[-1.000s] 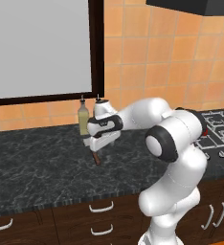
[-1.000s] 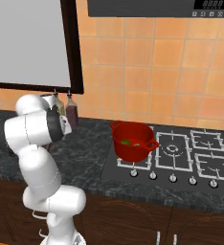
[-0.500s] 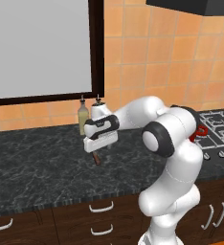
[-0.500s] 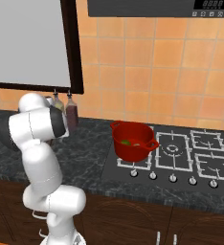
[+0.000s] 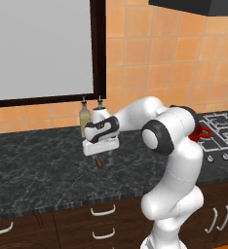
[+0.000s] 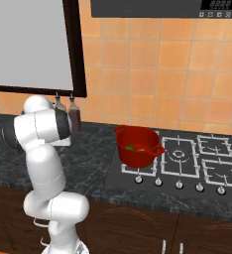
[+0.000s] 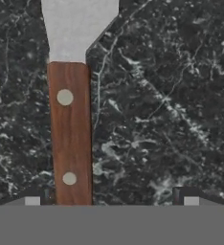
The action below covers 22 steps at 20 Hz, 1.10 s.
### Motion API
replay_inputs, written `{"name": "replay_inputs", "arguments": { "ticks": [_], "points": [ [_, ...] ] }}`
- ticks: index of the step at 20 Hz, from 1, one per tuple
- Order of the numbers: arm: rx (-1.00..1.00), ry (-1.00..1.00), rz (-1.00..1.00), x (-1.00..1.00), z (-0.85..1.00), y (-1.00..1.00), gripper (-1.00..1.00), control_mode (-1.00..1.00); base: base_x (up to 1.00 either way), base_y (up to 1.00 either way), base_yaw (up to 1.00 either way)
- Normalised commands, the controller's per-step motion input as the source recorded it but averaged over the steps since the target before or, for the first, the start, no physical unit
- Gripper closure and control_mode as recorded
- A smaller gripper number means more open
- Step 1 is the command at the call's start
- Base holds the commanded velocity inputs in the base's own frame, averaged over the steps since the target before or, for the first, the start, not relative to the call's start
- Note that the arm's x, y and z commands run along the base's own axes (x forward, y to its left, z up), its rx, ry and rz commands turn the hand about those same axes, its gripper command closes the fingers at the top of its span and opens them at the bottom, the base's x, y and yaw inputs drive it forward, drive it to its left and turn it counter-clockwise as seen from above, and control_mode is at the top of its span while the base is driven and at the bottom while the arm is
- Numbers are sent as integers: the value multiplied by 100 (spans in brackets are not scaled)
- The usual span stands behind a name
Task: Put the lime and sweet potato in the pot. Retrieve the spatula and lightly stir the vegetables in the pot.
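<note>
The spatula (image 7: 70, 139) lies flat on the dark counter, its brown riveted handle running up to a silvery blade. My gripper (image 7: 111, 201) hovers right over it, open, with the handle between the fingertips and closer to the left one. In the left base view the gripper (image 5: 100, 155) points down just above the spatula (image 5: 99, 163), nothing held. The red pot (image 6: 137, 146) stands on the stove's near left burner. Inside it show the green lime (image 6: 131, 147) and a pale bit that may be the sweet potato (image 6: 142, 150).
Two small bottles (image 5: 85, 121) (image 5: 100, 113) stand against the tiled wall just behind the hand. The stove (image 6: 197, 158) with its knobs lies to the right. A dark-framed window (image 5: 38, 48) sits above the counter (image 5: 38, 170).
The hand has sunk a little lower toward the counter and the spatula. Its jaws have stayed wide. The pot has not moved.
</note>
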Motion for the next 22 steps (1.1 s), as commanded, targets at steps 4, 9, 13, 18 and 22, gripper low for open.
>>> {"name": "replay_inputs", "arguments": {
  "ticks": [4, 9, 13, 18, 22],
  "points": [
    [2, 3, -9, -6, -15, 7, -100, -100, 0, 0, 0],
    [0, 2, -7, -10, -37, 7, -100, -100, 0, 0, 0],
    [1, 4, -8, -1, -49, 10, -100, -100, 0, 0, 0],
    [2, 4, -9, 0, -41, 8, 100, -100, 0, 0, 0],
    [0, 3, -3, 0, -30, 1, 100, -100, 0, 0, 0]
  ]
}}
